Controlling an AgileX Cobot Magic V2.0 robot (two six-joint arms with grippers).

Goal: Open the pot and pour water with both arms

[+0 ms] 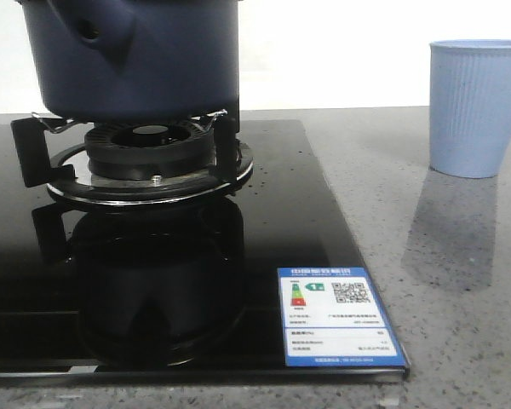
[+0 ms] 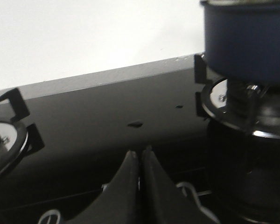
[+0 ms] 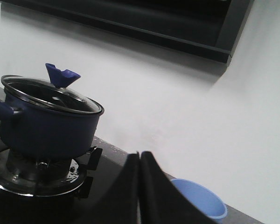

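Right wrist view | pot point(image 3: 49, 126) lidded, well apart from closed right pincer point(image 3: 140, 158)

Left gripper point(image 2: 139, 161) fingers pressed together, nothing between them; right gripper point(image 3: 140, 163) likewise closed and empty, fingers touching along their length; neither arm visible in the front view.

Front view low, close – all views share pot point(image 1: 132, 60), wrists farther
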